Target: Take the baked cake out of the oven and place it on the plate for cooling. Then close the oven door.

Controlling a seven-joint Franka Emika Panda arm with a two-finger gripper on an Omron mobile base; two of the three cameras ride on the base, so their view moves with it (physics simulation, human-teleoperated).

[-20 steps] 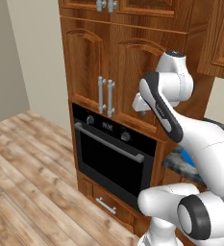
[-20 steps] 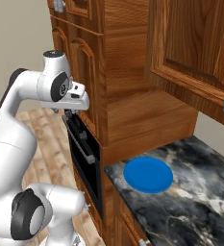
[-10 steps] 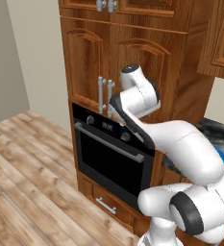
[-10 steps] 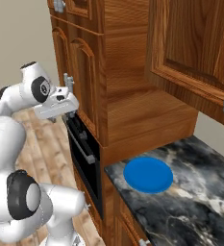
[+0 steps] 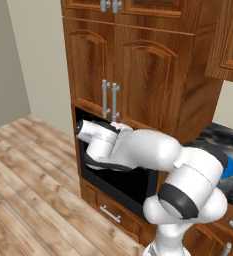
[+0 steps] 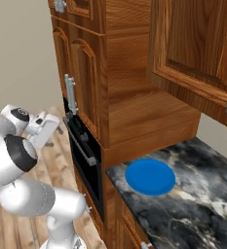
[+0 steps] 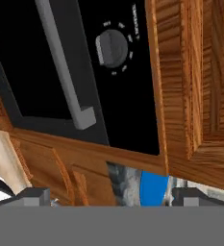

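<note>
The black oven (image 5: 124, 184) sits in the wooden cabinet column, and its door (image 7: 34, 72) is shut. The long silver bar handle (image 7: 61, 67) and one round knob (image 7: 112, 46) show close up in the hand view. My gripper (image 7: 112, 198) is open, fingers spread wide with nothing between them. It hovers just in front of the door by the handle (image 6: 83, 146), the hand (image 6: 50, 129) reaching in from the left. The blue plate (image 6: 150, 176) lies bare on the counter right of the oven, also seen as plate (image 7: 154, 188). The cake is hidden.
Wooden cabinet doors with vertical handles (image 5: 110, 100) stand above the oven and a drawer (image 5: 110, 214) below it. The dark marble counter (image 6: 188, 214) runs right, under an overhanging upper cabinet (image 6: 198, 53). Wood floor (image 5: 28, 190) lies open to the left.
My arm has swung down from beside the upper cabinet doors and across the oven front. The hand now points at the oven door. The gripper stayed open.
</note>
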